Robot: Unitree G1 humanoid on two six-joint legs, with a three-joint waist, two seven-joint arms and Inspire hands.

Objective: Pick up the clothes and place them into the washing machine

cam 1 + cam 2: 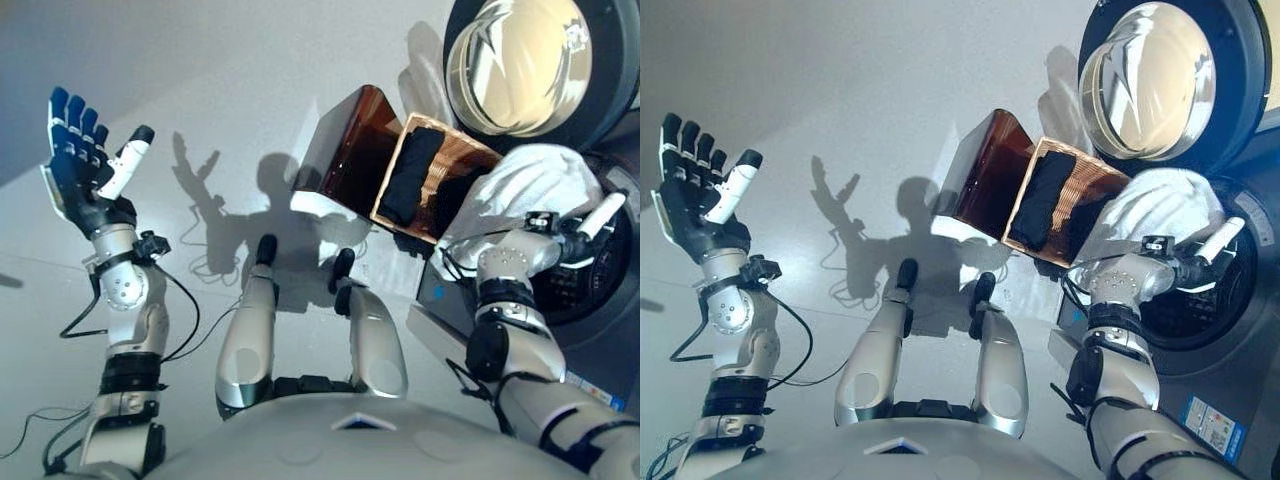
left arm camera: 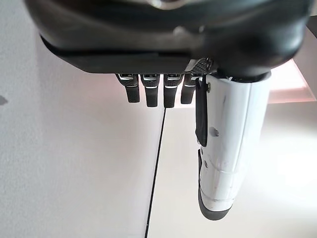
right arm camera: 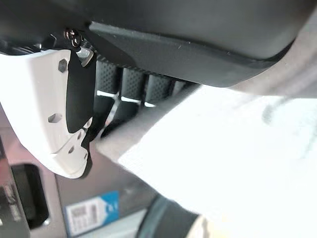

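My left hand (image 1: 82,165) is raised at my left side, fingers straight and spread, holding nothing. My right hand (image 1: 560,245) is at the washing machine's (image 1: 610,290) dark opening, its fingers curled into a white garment (image 1: 520,185) that drapes over the rim. Just beyond, a brown basket (image 1: 440,175) holds a black garment (image 1: 408,175). Farthest, the round door (image 1: 520,60) stands open.

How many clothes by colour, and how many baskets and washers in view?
White garment, held in the right hand at the washing machine's opening: 1
Black garment, in the basket: 1
Wicker basket: 1
Washing machine, door open: 1
Total: 4
Left hand holds nothing.
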